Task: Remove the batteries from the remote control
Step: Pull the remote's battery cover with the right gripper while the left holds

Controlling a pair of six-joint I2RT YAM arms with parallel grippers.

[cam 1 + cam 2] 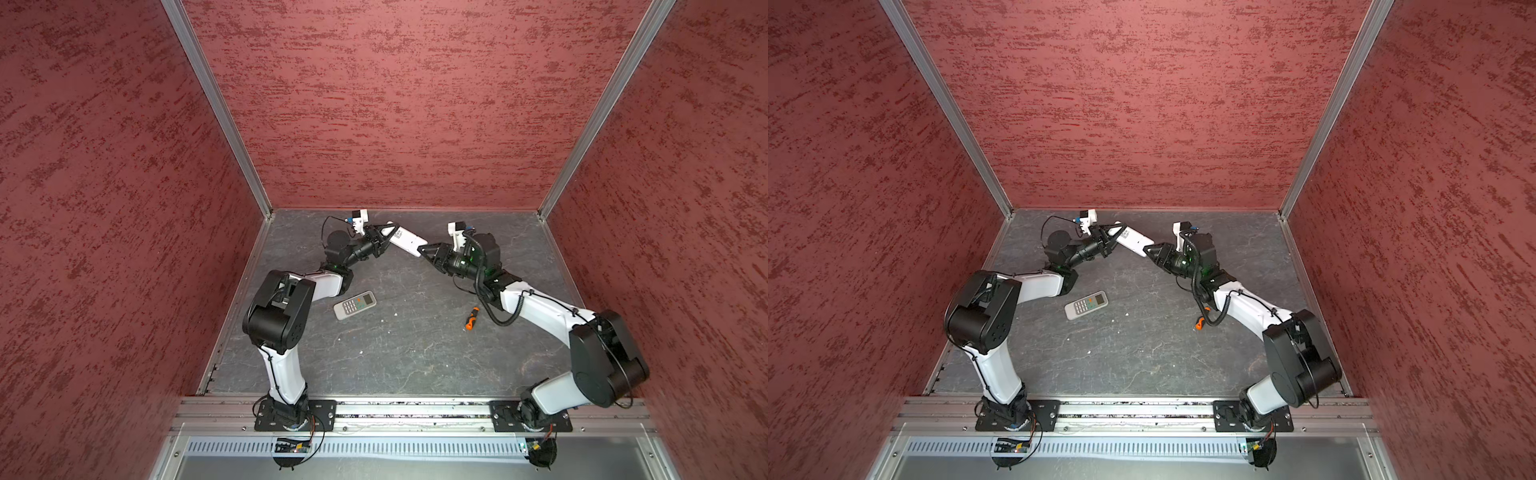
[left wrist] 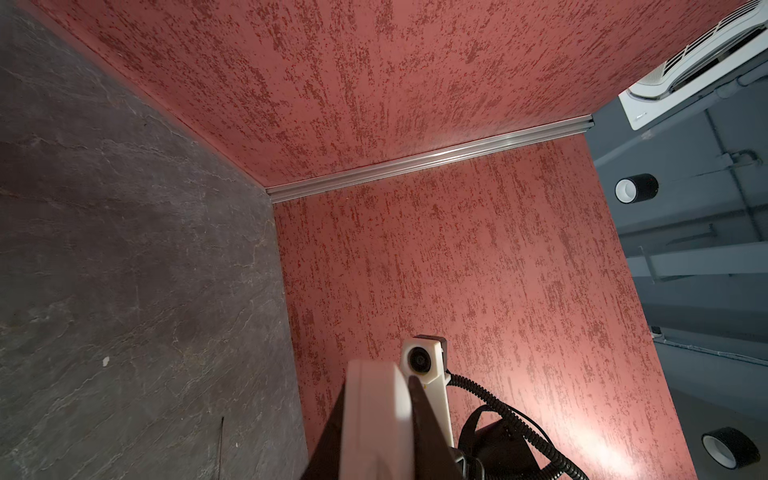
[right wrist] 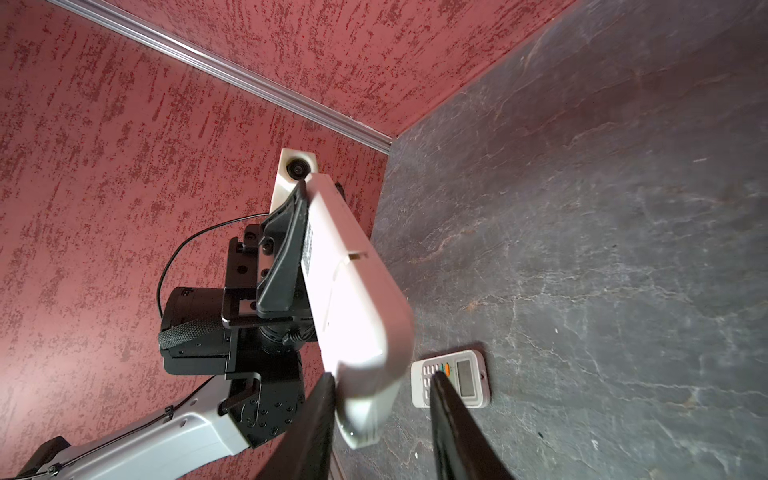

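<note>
Both arms reach inward toward the back of the desk (image 1: 415,353), elbows bent and wrists angled to meet. The left pincer (image 1: 390,232) is clamped tight on the far end of the white remote control (image 1: 409,240), holding it slanted above the desk. The right pincer (image 3: 382,376) straddles the near end, narrowly parted. One finger (image 3: 316,415) touches the casing and the other stands just clear. The batteries are out of sight. A second remote (image 1: 354,304) lies flat below, and an orange-and-black screwdriver (image 1: 471,318) lies near the right forearm.
</note>
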